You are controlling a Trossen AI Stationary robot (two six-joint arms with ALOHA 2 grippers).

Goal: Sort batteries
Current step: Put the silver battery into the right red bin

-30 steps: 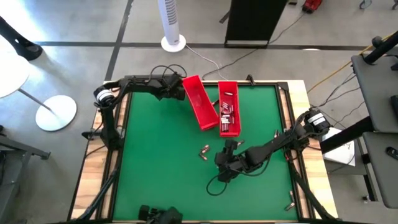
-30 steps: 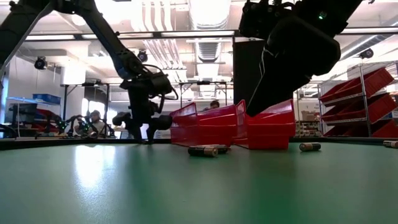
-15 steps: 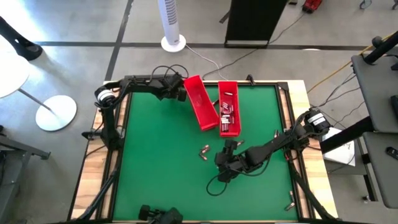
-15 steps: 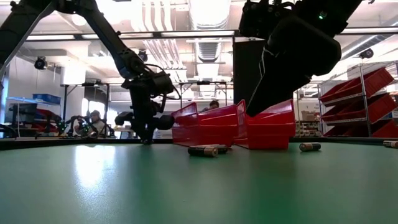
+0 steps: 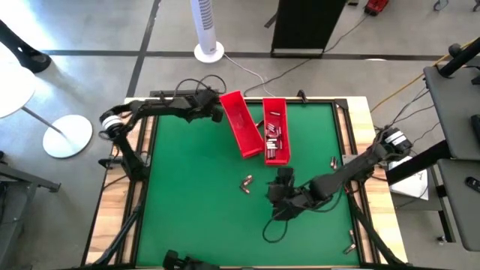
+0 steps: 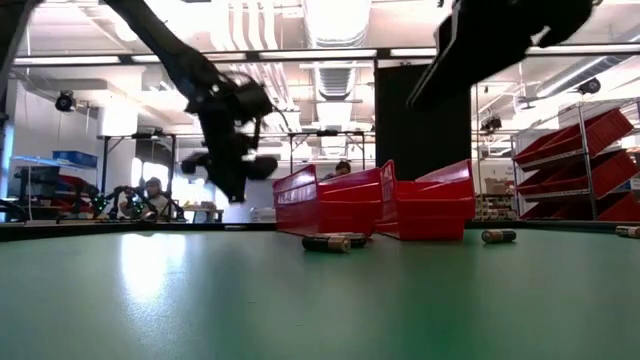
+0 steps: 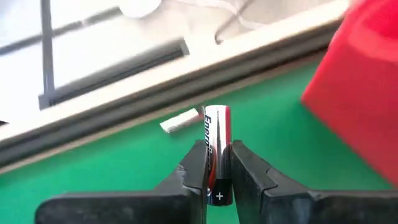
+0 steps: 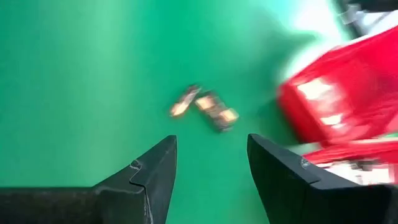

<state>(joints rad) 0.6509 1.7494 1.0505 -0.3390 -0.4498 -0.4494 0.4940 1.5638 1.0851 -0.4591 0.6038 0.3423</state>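
- At the counter's eleven o'clock corner, the left gripper [image 7: 217,180] is pinching a battery [image 7: 217,149] in closed jaws beside the tilted red tray [image 5: 240,124]; it should be releasing low over that tray.
- Toward five o'clock, the right gripper [image 8: 211,165], jaws parted and empty, is hanging near two loose batteries [image 8: 205,107].

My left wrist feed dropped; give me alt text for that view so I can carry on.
The left gripper is shut on a silver battery, plus end toward the camera, above the green table. A red tray fills one side, and a small pale object lies near the table's edge.
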